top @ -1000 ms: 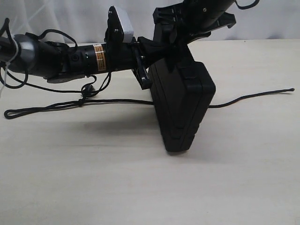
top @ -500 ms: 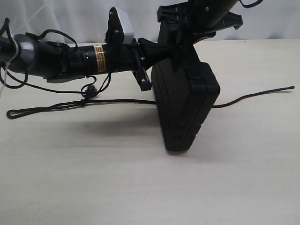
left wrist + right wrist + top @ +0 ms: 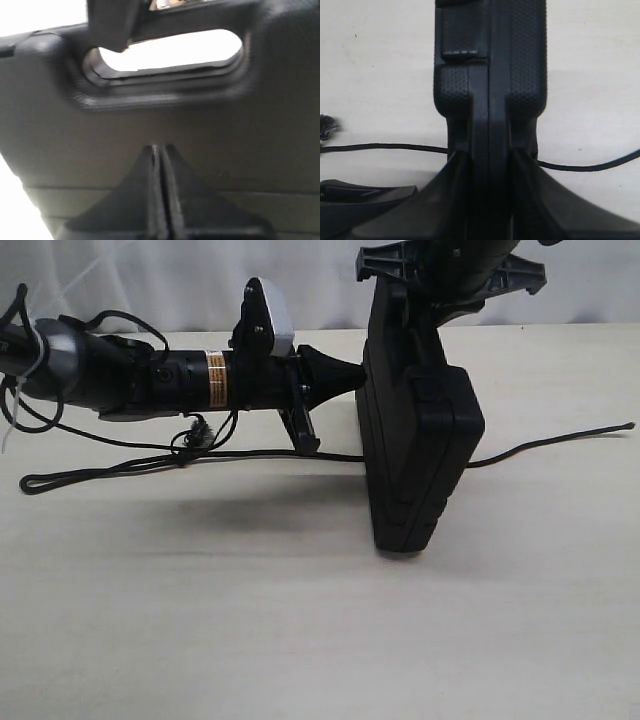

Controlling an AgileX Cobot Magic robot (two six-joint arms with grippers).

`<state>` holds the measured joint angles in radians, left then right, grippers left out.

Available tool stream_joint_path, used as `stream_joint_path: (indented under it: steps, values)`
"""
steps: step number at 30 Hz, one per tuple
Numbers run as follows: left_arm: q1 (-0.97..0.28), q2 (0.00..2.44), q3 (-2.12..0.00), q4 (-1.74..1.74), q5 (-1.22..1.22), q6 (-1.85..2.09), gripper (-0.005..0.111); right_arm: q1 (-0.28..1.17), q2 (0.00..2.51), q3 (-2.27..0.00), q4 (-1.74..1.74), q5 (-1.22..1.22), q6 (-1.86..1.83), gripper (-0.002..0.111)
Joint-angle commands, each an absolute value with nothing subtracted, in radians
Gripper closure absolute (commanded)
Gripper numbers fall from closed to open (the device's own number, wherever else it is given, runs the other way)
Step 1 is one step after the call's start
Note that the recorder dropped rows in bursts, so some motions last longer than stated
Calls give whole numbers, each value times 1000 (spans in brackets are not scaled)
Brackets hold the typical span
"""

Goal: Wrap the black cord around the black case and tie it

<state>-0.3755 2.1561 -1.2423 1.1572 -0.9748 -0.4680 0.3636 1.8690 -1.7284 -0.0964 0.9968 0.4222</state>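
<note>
The flat rectangular matte black plastic case (image 3: 420,460) stands on end near the middle of the pale table (image 3: 300,640), tipped slightly. Its lowest corner is at the tabletop or just above it; you cannot tell which from here. Your right gripper (image 3: 487,170) comes down from above with its jaws partly open, clamped on the case's narrow top edge, one finger on each broad face. Your left gripper (image 3: 161,150) lies level, jaws pressed fully together with nothing between them, its tip at the broad face below the handle cut-out (image 3: 165,52), touching or very nearly so.

The long thin black cord (image 3: 250,454) lies loose on the table and neither gripper has it. Its looped end (image 3: 30,482) is far out to the left, its frayed knot (image 3: 195,437) sits under the left arm, and its free tip (image 3: 625,427) is far out to the right. It passes behind the case as the exterior camera sees it, with no turn around the case yet.

- **Case swinging:** you hold it only at the top, so a firmer push from the left tip will likely swing it in the right fingers or lever it out.
- **Cord dragged off line:** if the case comes down on the cord and then slides, it probably pulls the cord with it, and you lose an even length each side.
- **Snagging:** the knot lies close to the left arm's own dangling cables (image 3: 205,425); a low sweep could catch it.
- **Wrong pick:** those cables are black too, so check which strand you close on.
</note>
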Motion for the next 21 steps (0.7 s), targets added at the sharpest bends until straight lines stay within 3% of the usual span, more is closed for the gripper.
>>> stream_joint_path:
  steps: [1,10,14,21]
  values:
    - [-385,2155,-1240,1177,-971,-475,107,360,1867,-1733,-99,963,431,104]
    - [-385,2155,-1240,1221,-926,-478,107,360,1947,-1733,-91,974,425,104]
    - [-385,2155,-1240,1219,-924,-478,107,360,1947,-1733,-91,974,424,72]
    - [-385,2155,-1240,1210,-925,-476,107,360,1877,-1733,-78,969,424,71]
